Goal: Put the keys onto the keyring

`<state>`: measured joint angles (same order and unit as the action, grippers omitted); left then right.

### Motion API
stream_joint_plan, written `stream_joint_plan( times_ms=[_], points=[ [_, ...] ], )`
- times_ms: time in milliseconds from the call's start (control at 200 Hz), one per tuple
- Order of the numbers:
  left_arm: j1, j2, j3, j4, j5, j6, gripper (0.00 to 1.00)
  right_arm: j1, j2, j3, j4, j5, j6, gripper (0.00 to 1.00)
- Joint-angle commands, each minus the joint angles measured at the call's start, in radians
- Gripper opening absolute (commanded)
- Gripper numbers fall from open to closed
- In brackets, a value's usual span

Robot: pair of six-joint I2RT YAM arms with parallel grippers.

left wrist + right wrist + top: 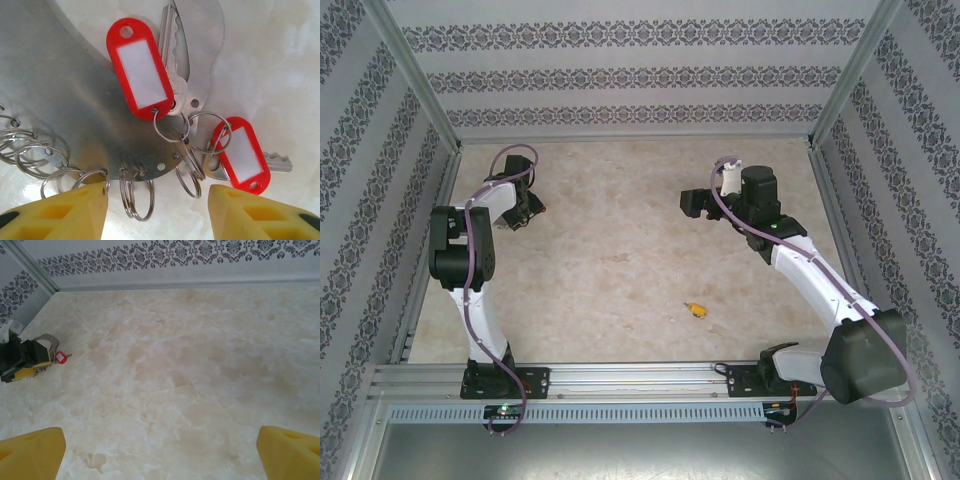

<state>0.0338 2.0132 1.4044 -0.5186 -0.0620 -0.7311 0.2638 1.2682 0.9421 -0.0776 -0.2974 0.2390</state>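
Pick-up stage. Left gripper [157, 195] poised at keyring [127, 197] on metal plate [65, 90], 10 o'clock on table [620, 240]; jaws half apart, seemingly nothing clamped. Right gripper [161, 440] wide open, empty. Key [697, 310] lies loose at 5 o'clock; next: fetch it.

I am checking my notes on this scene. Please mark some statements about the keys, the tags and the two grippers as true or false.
1. Two red tags with white labels lie by a metal plate. True.
2. The right gripper holds the yellow-orange key. False: its jaws are wide open and empty, and the key lies on the table.
3. Split rings hang from holes along the metal plate's edge. True.
4. The left gripper is shut on a red tag. False: its fingers stand apart, and both tags lie beyond the fingertips.
5. The yellow-orange key lies apart from both grippers. True.
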Motion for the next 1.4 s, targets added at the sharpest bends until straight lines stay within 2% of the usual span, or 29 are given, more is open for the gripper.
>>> stream_joint_plan(
  times_ms=[0, 245, 325, 400, 604, 764, 844, 1114, 1289, 1394],
  points=[
    [0.000, -0.018, -0.004, 0.035, -0.040, -0.029, 0.50, -0.013, -0.014, -0.010, 0.019, -0.017, 0.017, 0.98],
    [0.000, -0.021, -0.017, 0.048, -0.029, -0.009, 0.25, -0.015, -0.004, -0.010, 0.023, -0.014, 0.017, 0.98],
    [0.000, -0.031, -0.029, 0.055, -0.012, 0.009, 0.10, -0.014, -0.003, -0.009, 0.024, -0.011, 0.018, 0.98],
    [0.000, -0.045, -0.051, 0.063, 0.014, 0.020, 0.00, -0.015, -0.002, -0.008, 0.023, -0.008, 0.017, 0.98],
    [-0.017, -0.127, -0.154, 0.089, 0.102, 0.067, 0.00, -0.010, -0.035, -0.027, -0.007, 0.006, 0.018, 0.98],
    [-0.088, -0.242, -0.288, 0.107, 0.160, 0.075, 0.00, -0.010, -0.070, -0.100, -0.009, 0.002, 0.041, 0.98],
    [-0.155, -0.301, -0.366, 0.126, 0.203, 0.054, 0.00, -0.006, -0.081, -0.141, -0.002, -0.013, 0.060, 0.98],
    [-0.474, -0.404, -0.499, 0.173, 0.286, -0.064, 0.00, 0.042, -0.057, -0.209, -0.001, -0.018, 0.099, 0.98],
    [-0.571, -0.450, -0.566, 0.249, 0.372, -0.146, 0.21, 0.084, -0.015, -0.214, -0.002, -0.019, 0.108, 0.97],
    [-0.577, -0.512, -0.554, 0.232, 0.416, -0.120, 0.41, 0.114, 0.019, -0.211, -0.005, -0.027, 0.102, 0.95]
  ],
)
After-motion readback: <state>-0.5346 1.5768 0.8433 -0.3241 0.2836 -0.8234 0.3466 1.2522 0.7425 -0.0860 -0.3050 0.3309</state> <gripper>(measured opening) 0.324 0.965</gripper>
